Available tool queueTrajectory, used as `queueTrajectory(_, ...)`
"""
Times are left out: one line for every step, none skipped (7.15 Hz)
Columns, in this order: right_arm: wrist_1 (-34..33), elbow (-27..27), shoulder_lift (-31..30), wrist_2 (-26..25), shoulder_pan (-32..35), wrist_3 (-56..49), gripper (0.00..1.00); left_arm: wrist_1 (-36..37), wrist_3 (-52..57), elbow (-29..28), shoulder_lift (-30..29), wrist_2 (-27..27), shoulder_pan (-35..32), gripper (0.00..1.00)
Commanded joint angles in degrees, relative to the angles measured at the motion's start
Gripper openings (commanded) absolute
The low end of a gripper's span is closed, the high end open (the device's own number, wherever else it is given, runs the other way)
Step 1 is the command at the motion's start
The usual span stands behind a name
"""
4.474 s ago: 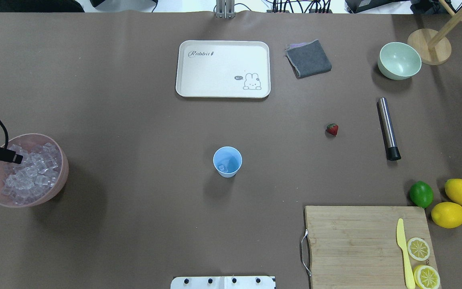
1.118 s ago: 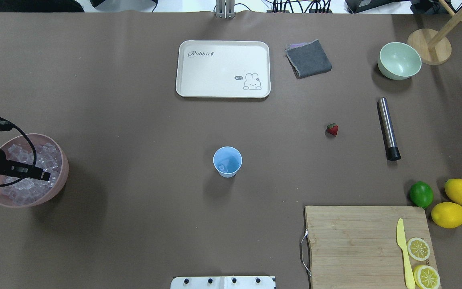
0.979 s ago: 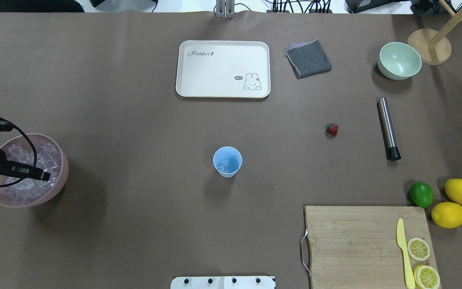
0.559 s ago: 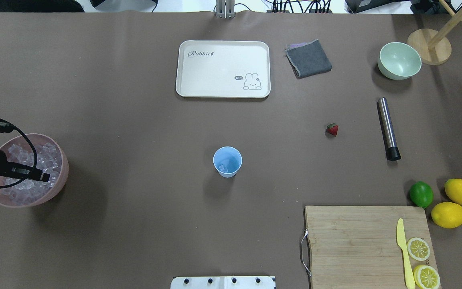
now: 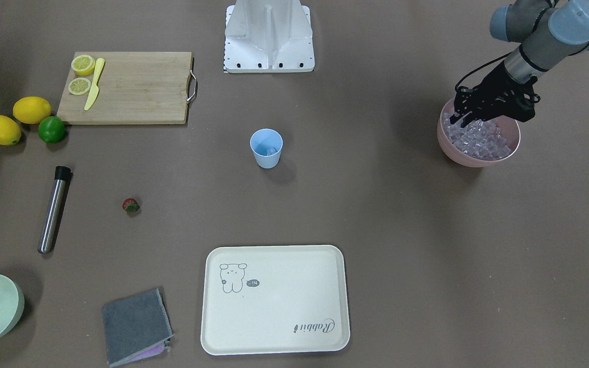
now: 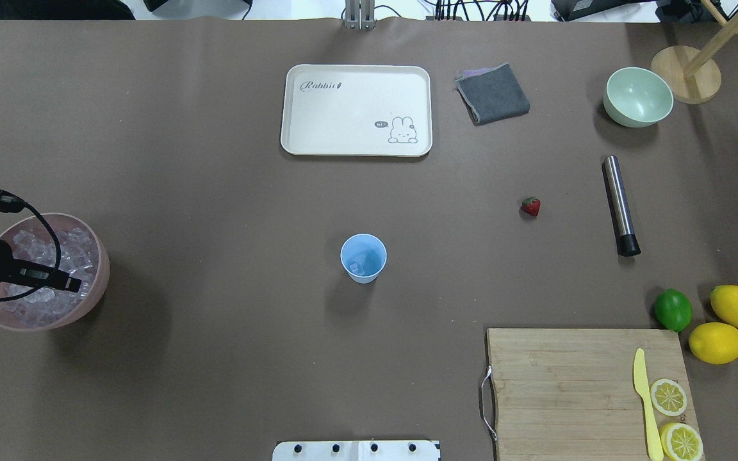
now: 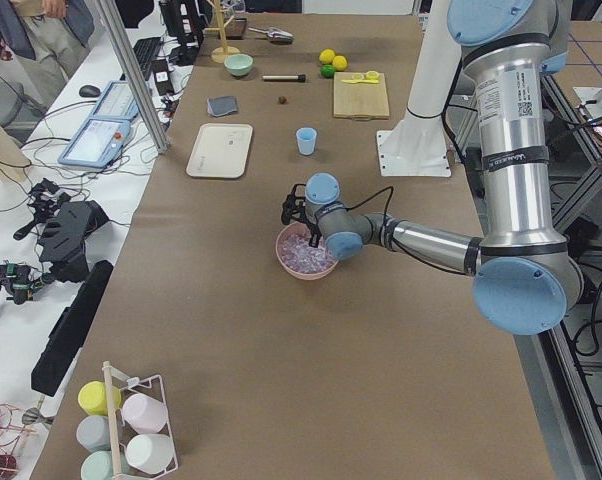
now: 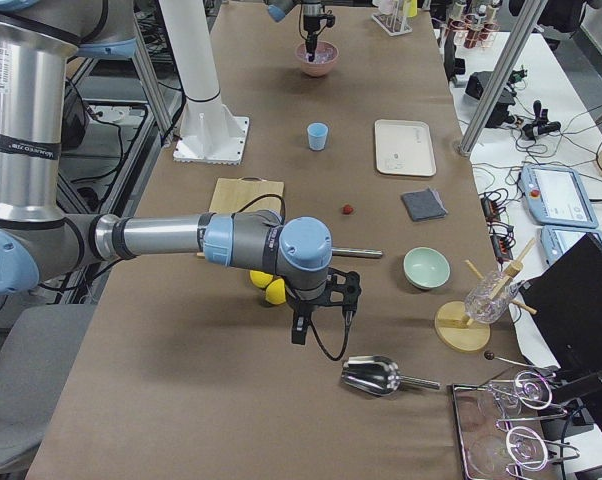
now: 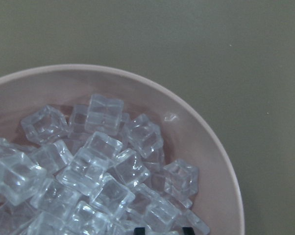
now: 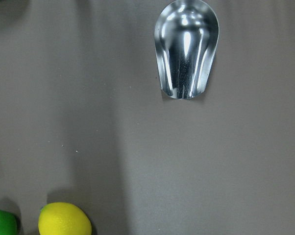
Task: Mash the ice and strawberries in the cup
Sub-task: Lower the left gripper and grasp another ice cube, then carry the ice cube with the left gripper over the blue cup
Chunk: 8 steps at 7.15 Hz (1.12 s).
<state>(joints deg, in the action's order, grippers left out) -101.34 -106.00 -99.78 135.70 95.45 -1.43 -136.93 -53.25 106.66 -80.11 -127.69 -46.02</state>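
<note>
Fingertips of the left gripper are showing only as two dark stubs at the bottom edge of your left wrist view. The frame is cutting them off, and a narrow gap is standing between them. You are not getting enough there to tell whether a cube is being pinched.

The right gripper is appearing only in the right-end side view, hanging above the table near the lemons. Its own camera is showing no fingers, so you cannot tell how its jaws are standing. That camera is looking down on a metal scoop, with a lemon and a lime partly cropped at the lower edge.

Containers:
- The pink bowl is sitting at the robot's left end of the table and holding a heap of ice. The left gripper is dipping into that heap.
- The cup is standing upright mid-table, well apart from the bowl. It is carrying clear ice at its bottom, and the count is hard to make out.
- The strawberry is lying on the bare table between the cup and a steel cylinder, outside every container.
</note>
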Motion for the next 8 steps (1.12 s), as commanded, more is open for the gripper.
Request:
queueTrajectory(0.0,-0.1,-0.2,0.0,0.0,0.0,1.0,0.5,0.3,-0.1,-0.4,-5.3,-2.9,0.22)
queueTrajectory(0.0,-0.1,-0.2,0.1,0.0,-0.1,1.0,0.6,0.3,-0.1,-0.9,-7.7,-4.5,0.22)
queueTrajectory(0.0,-0.1,-0.1,0.0,0.0,0.0,1.0,1.9,0.2,0.1,-2.8,-7.8,-5.0,0.21)
queueTrajectory(0.0,-0.1,-0.1,0.1,0.0,0.0,1.0,8.3,-0.5,1.4,-8.4,-7.8,-5.6,0.22)
queueTrajectory(0.0,-0.1,-0.1,0.1,0.0,0.0,1.0,16.0,-1.0,2.5,-14.3,-7.4,-5.6,0.21)
queueTrajectory(0.0,-0.2,-0.1,0.2,0.0,0.0,1.0,22.3,-3.2,2.5,-20.2,-7.3,-5.2,0.21)
queueTrajectory(0.0,-0.2,-0.1,0.1,0.0,0.0,1.0,28.5,-5.9,2.3,-26.4,-7.0,-4.7,0.21)
queueTrajectory(0.0,-0.2,0.0,0.2,0.0,0.0,1.0,35.4,-10.8,2.3,-33.2,-2.4,-0.5,0.2)
